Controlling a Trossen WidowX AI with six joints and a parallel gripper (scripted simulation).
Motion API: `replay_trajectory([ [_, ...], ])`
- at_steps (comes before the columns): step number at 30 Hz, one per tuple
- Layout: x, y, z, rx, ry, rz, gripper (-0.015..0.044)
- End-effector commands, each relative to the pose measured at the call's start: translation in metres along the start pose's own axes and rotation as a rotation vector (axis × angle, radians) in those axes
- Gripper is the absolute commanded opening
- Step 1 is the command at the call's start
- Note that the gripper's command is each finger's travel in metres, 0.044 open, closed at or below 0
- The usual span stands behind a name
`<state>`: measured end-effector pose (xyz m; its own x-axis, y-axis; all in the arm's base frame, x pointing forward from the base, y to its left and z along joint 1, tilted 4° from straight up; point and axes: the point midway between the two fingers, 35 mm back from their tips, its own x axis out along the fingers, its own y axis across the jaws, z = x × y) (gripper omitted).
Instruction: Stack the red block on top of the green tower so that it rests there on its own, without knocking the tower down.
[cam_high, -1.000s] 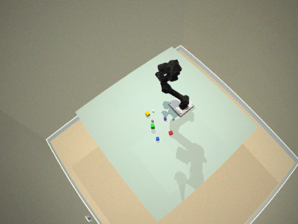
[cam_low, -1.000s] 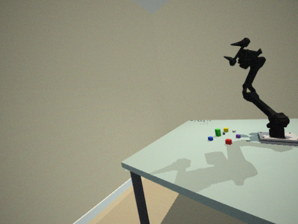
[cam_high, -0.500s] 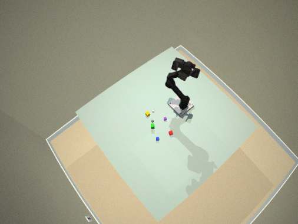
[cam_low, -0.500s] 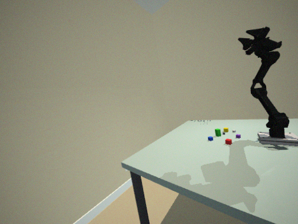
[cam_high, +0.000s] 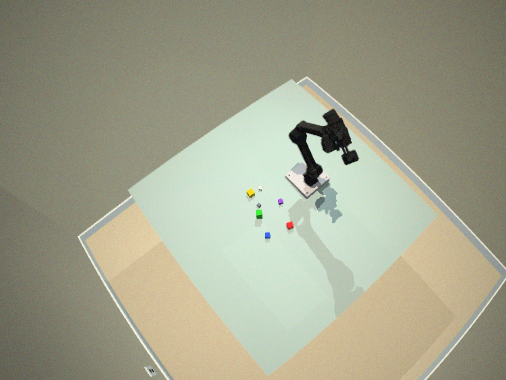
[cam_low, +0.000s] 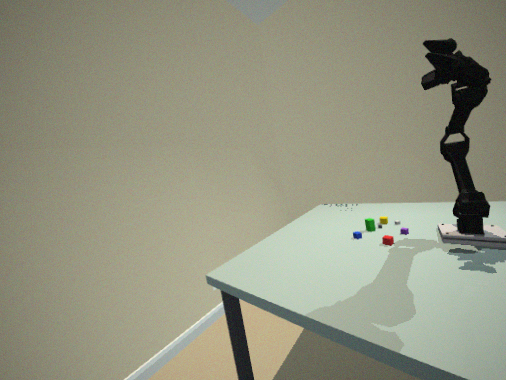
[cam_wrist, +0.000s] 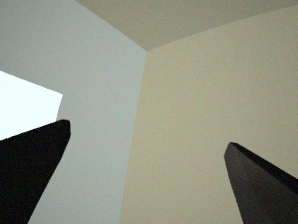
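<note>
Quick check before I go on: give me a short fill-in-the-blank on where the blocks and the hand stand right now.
1. The hand is ____ and holds nothing.
2. The red block rests on the ____, apart from the green tower.
3. In the wrist view the fingers frame only walls and ceiling, so the hand points ____ from the blocks.
4. The block next to the white one is ____.

Missing words: open; table; away; yellow

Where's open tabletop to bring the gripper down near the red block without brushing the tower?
The red block has bare table on its outer side, toward the arm's shadow. Crowded: the green tower, grey cube, yellow block, purple block and blue block cluster beyond it. The gripper is open, high above.
</note>
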<state>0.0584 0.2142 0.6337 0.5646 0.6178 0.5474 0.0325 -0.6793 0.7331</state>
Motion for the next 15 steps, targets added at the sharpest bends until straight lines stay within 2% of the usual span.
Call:
replay_trajectory([
  [1, 0.016, -0.058, 0.0, -0.239, 0.008, -0.112, 0.044],
  [7, 0.032, -0.131, 0.029, -0.536, -0.003, -0.289, 0.044],
  [15, 0.037, -0.21, 0.097, -0.849, -0.031, -0.562, 0.044],
])
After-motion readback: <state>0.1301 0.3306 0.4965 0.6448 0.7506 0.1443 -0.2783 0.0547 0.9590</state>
